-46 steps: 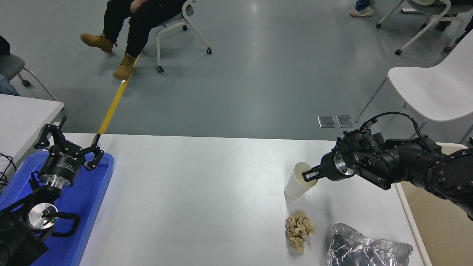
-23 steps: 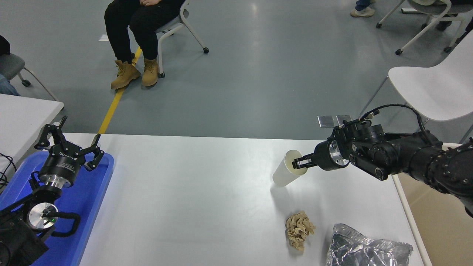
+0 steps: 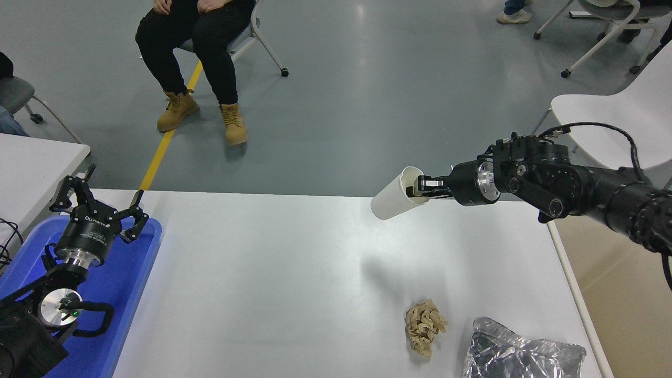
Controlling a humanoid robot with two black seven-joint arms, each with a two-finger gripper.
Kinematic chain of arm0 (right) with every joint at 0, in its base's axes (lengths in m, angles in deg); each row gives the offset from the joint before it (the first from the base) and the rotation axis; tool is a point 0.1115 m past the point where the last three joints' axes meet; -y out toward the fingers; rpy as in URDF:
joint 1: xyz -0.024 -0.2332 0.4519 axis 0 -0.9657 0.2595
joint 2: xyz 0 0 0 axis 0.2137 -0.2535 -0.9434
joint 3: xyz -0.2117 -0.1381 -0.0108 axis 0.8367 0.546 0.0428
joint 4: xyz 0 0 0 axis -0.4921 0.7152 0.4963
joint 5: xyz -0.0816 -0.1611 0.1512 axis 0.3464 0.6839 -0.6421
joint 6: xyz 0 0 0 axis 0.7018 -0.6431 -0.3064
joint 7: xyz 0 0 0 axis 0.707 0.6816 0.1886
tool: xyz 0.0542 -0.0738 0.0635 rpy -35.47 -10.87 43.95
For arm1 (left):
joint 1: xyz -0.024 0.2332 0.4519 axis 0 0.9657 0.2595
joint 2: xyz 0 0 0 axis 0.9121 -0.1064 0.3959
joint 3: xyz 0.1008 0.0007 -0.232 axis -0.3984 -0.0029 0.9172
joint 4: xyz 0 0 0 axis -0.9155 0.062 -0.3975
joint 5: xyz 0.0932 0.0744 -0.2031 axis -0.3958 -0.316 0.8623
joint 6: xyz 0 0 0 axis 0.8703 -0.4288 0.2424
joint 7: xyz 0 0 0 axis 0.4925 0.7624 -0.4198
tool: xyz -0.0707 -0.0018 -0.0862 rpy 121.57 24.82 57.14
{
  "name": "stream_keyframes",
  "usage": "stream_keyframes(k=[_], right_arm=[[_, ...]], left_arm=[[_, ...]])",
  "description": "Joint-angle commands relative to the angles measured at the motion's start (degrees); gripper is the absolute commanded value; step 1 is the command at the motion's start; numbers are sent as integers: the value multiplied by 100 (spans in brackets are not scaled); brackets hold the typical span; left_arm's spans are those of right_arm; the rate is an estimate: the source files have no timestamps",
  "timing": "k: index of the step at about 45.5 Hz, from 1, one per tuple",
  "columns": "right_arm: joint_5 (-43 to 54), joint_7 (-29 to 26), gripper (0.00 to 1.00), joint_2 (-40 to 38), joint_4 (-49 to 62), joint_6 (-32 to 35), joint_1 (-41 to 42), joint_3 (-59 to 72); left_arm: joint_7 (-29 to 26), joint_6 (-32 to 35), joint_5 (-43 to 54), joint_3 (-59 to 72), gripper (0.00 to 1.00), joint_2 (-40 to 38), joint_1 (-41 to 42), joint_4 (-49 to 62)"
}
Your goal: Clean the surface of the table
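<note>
The wide white table surface (image 3: pixel 273 273) fills the lower picture. My right gripper (image 3: pixel 420 189) is shut on the rim of a white paper cup (image 3: pixel 391 202) and holds it tilted, well above the table near its far edge. A crumpled brown paper ball (image 3: pixel 424 326) lies on the table at the lower right. A crumpled silver foil bag (image 3: pixel 520 354) lies right of it at the front edge. My left gripper (image 3: pixel 100 202) is open and parked over the blue tray (image 3: pixel 134 273) at the lower left.
A beige surface (image 3: pixel 619 294) adjoins the table's right edge. A smaller white tabletop corner (image 3: pixel 37 163) shows at the left. A seated person (image 3: pixel 194 47) in black trousers and tan boots is beyond the far side. A white chair (image 3: pixel 619 126) stands at the right.
My right gripper has lifted the cup off the table and carried it up and to the left, tilting it further. The seated person has shifted their legs. The left arm has not moved.
</note>
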Motion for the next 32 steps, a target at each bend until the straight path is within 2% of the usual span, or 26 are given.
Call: stream_keyframes(k=[1, 11, 32], right_arm=[[-237, 4, 0, -399, 62, 523, 154, -983], [-974, 4, 0, -857, 264, 558, 57, -1353], [-2117, -13, 0, -927, 2707, 523, -777, -1353]], left_arm=[[0, 0, 0, -4, 100, -7, 0, 0], [0, 0, 0, -4, 100, -7, 0, 0], [0, 0, -9, 5, 100, -7, 0, 0]])
